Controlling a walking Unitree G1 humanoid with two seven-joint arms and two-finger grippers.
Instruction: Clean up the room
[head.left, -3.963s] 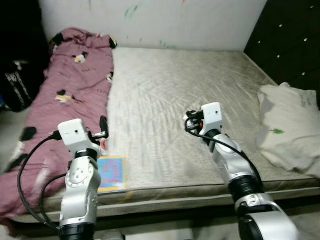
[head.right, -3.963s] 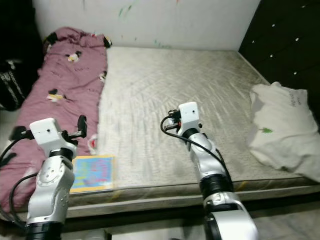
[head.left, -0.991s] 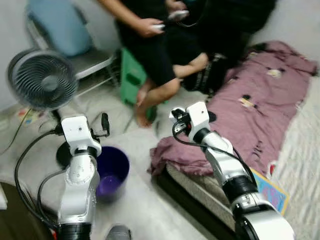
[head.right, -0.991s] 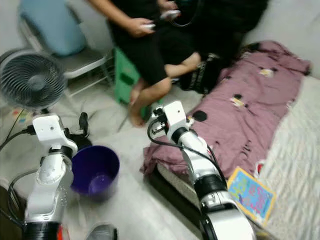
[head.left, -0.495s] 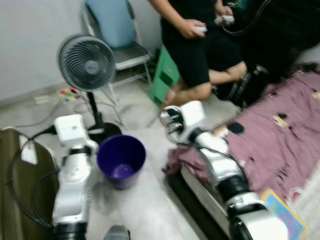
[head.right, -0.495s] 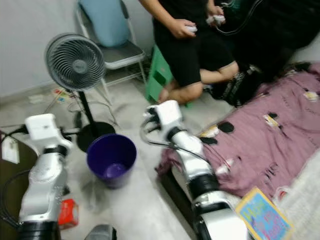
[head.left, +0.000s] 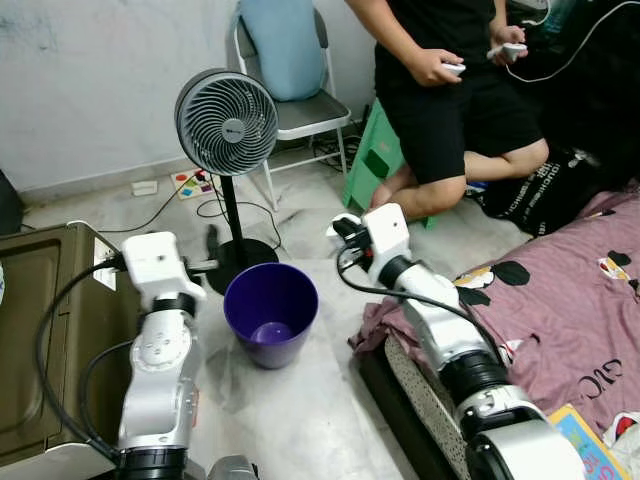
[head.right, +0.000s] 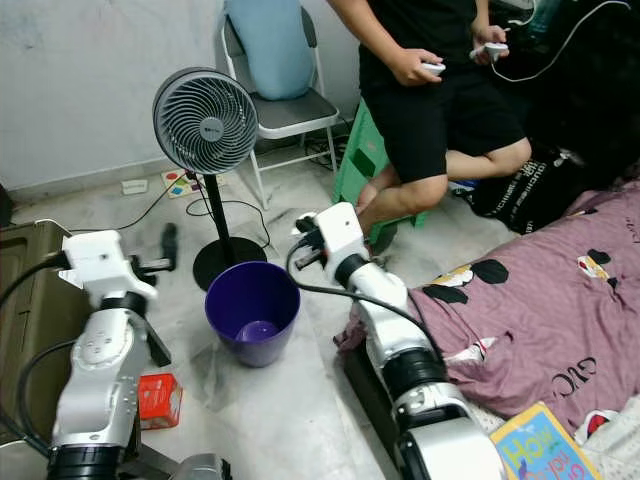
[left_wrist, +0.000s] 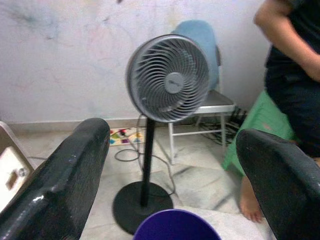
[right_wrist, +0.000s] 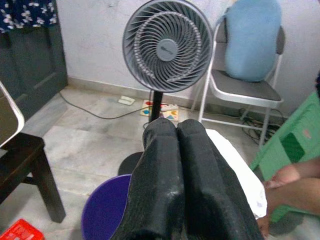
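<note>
Flanking purple bucket (head.left: 270, 313): left claw (left_wrist: 170, 165) apart, right claw (right_wrist: 176, 131) together, white cloth (right_wrist: 239, 170) half-hidden.

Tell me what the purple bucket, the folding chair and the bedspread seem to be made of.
Purple bucket: probably moulded plastic, going by its even colour and smooth, slightly glossy wall. Folding chair: thin silvery tube legs look like metal; the grey seat seems padded vinyl, though that is uncertain. Bedspread: soft woven fabric, matte mauve with printed black and white figures, lying in folds.
</note>
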